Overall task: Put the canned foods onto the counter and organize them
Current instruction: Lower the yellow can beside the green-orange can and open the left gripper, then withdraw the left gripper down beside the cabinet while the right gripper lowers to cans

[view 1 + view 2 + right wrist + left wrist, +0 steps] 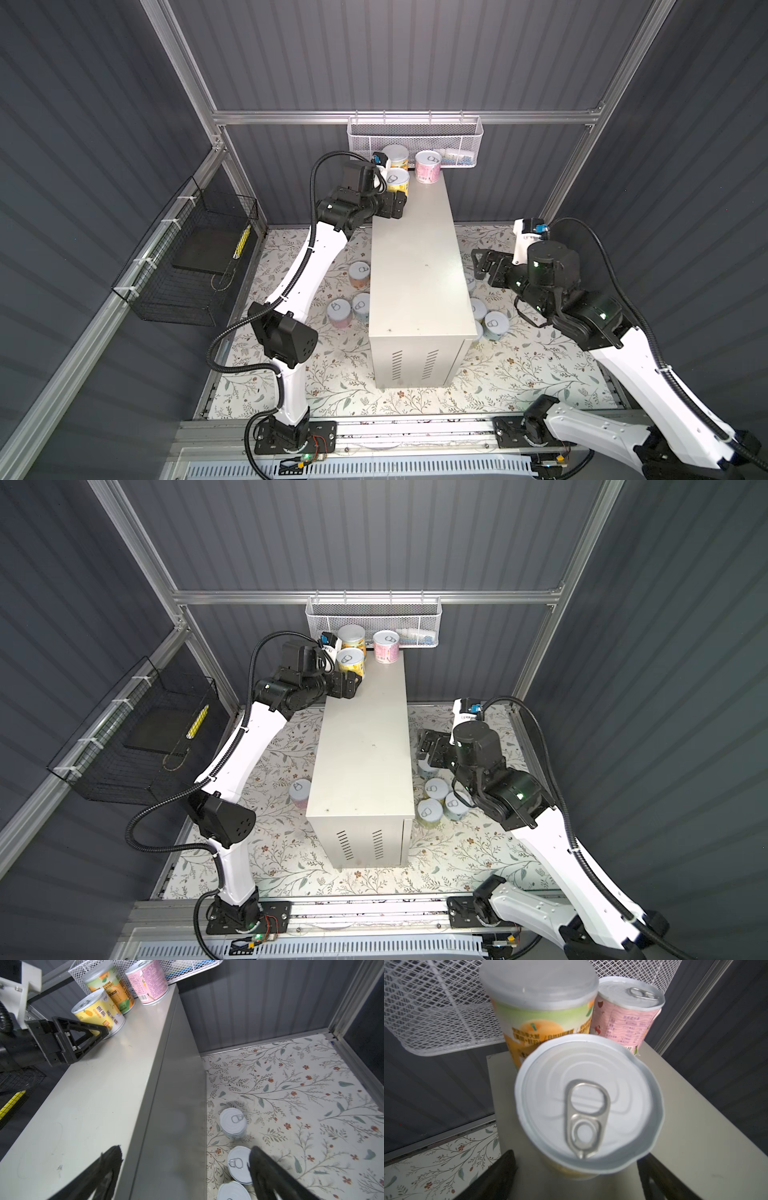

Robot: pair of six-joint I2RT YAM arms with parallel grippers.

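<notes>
Left gripper, released around the yellow-labelled pull-tab can on the off-white metal desk (right gripper likewise open): retreat straight back.

The desk is painted off-white. A yellow can and a pink can are shown; the floor is leaf-printed

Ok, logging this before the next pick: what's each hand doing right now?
Left hand: open, around the yellow can.
Right hand: open, empty.
</notes>
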